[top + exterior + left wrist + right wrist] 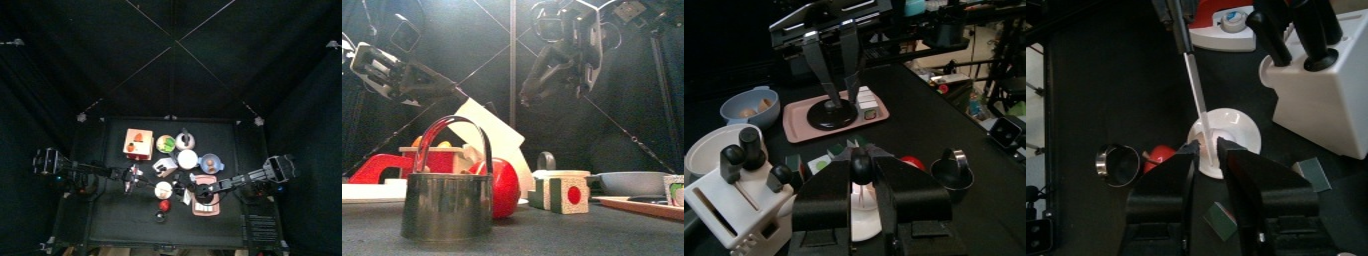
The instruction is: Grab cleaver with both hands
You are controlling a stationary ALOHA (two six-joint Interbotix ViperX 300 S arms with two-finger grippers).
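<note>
Finding: the task is standing unfinished; no two-handed grip is showing.

Task item: a long, thin grey metal strip with a dark far end, which I am taking to be the cleaver (pixel 1189 80) seen edge-on. It is running from over the round white plate (pixel 1243 125), which is sitting near the middle of the small black table (pixel 1093 90), out toward the left arm's side. It is passing beside the white knife block with black handles (pixel 1327 95).

Right gripper (pixel 1211 152): its jaws are standing apart, one on either side of the near end of the strip. They are not pressing on it, so this hand is gripping nothing.

Left gripper (pixel 859 185): a black handle-like piece (pixel 858 166) is showing between its jaws. I cannot tell whether the jaws are clamping it or merely flanking it, nor whether it belongs to the cleaver.

Judgement: at best one hand is holding. The right jaws are sitting in position and closing them is outstanding; the left grip is needing confirmation.
</note>
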